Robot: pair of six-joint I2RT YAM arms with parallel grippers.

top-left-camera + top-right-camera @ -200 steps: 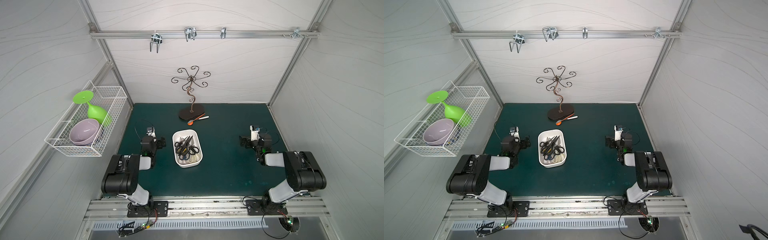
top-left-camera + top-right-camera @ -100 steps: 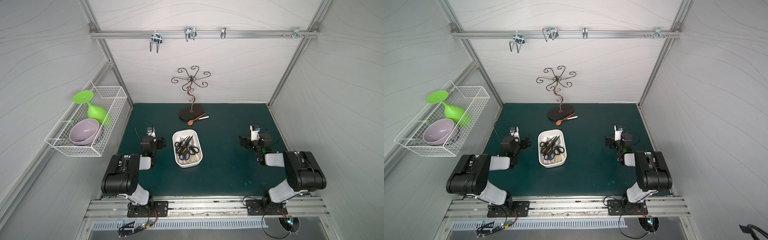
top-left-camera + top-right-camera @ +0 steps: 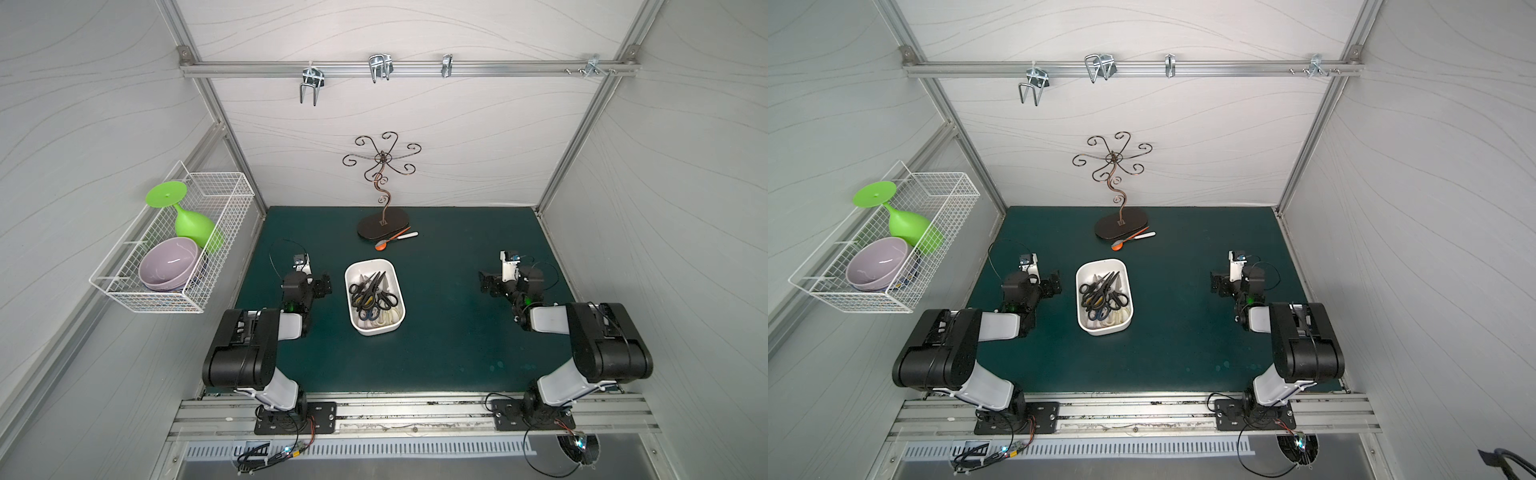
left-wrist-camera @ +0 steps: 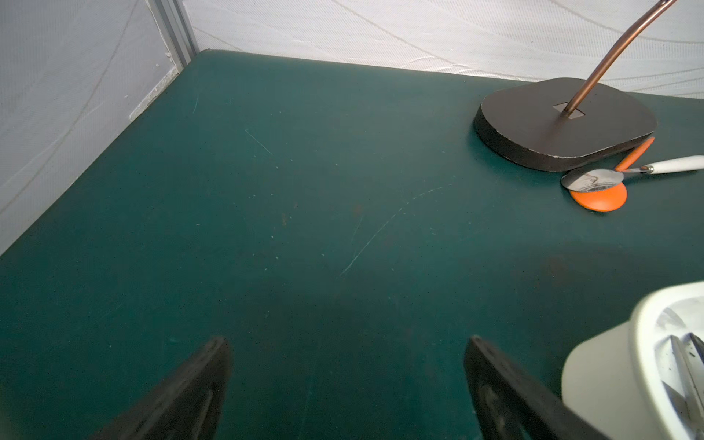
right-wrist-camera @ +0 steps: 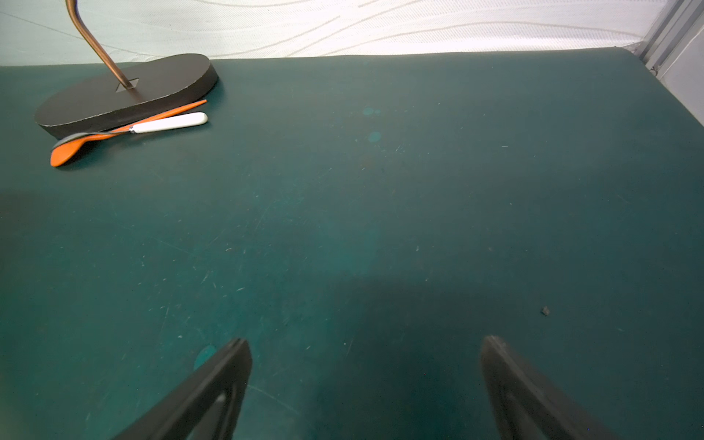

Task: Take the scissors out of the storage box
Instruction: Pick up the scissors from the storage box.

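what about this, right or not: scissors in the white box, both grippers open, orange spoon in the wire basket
Wrong on the spoon: the orange spoon lies on the mat beside the stand base, as both top views show. Scissors in the white box, left gripper and right gripper open: correct.

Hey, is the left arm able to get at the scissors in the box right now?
Probably yes: the left gripper sits open beside the box, the scissors lie uncovered, nothing between.
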